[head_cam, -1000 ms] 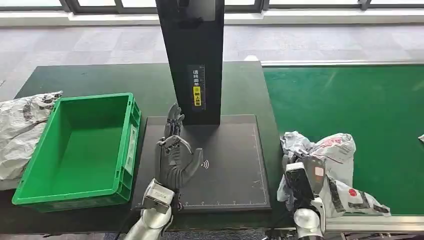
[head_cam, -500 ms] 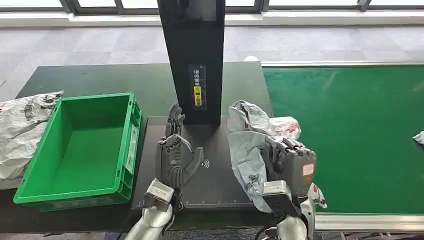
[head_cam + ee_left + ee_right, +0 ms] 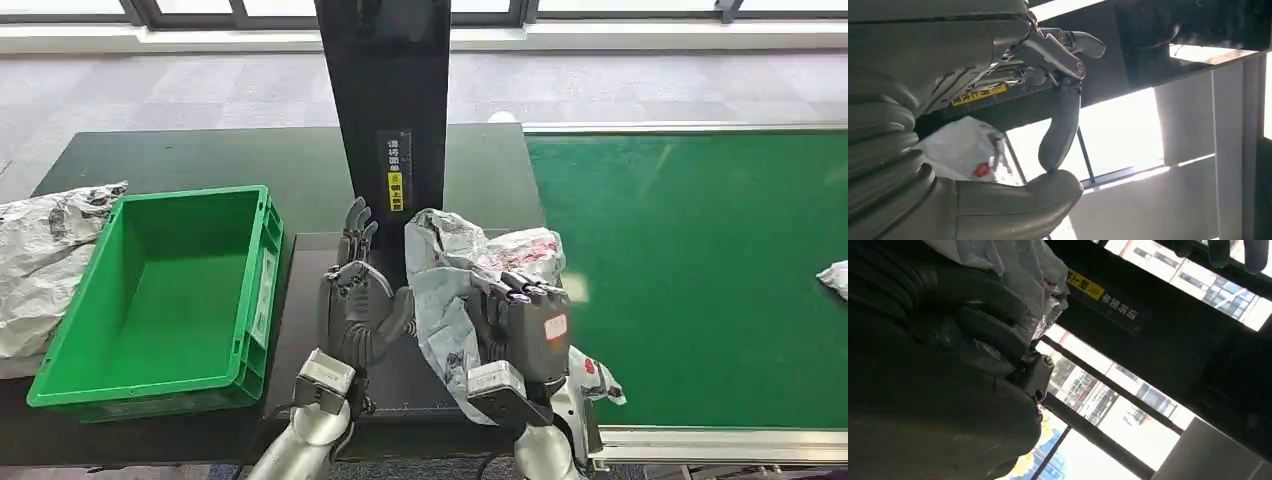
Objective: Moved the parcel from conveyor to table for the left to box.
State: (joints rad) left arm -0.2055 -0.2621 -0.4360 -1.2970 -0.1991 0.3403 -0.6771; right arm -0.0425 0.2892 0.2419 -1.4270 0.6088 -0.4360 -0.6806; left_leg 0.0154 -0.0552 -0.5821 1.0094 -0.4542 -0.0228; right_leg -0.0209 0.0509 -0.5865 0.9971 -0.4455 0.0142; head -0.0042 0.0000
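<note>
- Right hand (image 3: 522,325) clamps the grey parcel (image 3: 455,275), held up over the black scan pad (image 3: 300,300) on the worktop (image 3: 180,155), close beside the left hand (image 3: 358,310).
- Left hand is upright, fingers apart, holding nothing.
- Risk: slack film could slip from the grip, or snag the left fingers on lowering.
- Risk: parcel could brush the black post (image 3: 385,100).
- Green bin (image 3: 70,345) waits left.

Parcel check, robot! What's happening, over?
Right hand grips the grey parcel above the black pad. Left hand open beside it. Green bin empty.
</note>
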